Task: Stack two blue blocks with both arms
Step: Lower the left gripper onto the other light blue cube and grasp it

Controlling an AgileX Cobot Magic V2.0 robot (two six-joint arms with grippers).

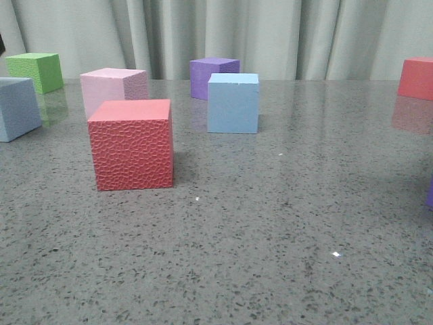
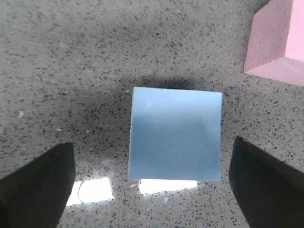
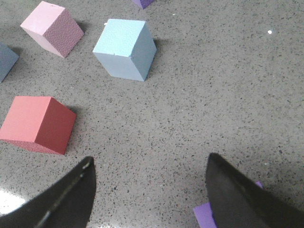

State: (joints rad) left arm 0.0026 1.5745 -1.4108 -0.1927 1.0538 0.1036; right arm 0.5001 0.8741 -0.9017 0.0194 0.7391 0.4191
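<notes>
Your left hand (image 2: 152, 185) hangs right over a blue block (image 2: 175, 134), fingers (image 2: 35, 185) spread wide, one dark tip on each side of the cube and neither touching it. That block sits flat on the speckled grey desk (image 2: 71, 71), with a pink cube (image 2: 278, 40) just off one corner. In the front view this looks to be the blue block (image 1: 17, 108) at the far left edge, partly cut off by the frame, with a green cube (image 1: 35, 71) behind it. The other blue block (image 1: 233, 103) stands upright near the middle of the desk (image 1: 270, 237), apart from everything, with a purple cube (image 1: 213, 76) just behind it. The pink cube (image 1: 111, 90) stands behind the red cube (image 1: 132, 143), which is the nearest thing to the camera. A second red cube (image 1: 416, 78) sits far off at the right edge. Your right hand (image 3: 149, 194) is open too, holding nothing, fingers (image 3: 242, 199) well apart above bare desk (image 3: 213, 95). From its wrist you see the middle blue block (image 3: 124, 49) well ahead, the red cube (image 3: 38, 124) and the pink cube (image 3: 51, 28) off to one side, and a sliver of something purple (image 3: 204, 216) poking out beside one fingertip. Both blue blocks rest on the desk, well apart from each other, neither stacked.
</notes>
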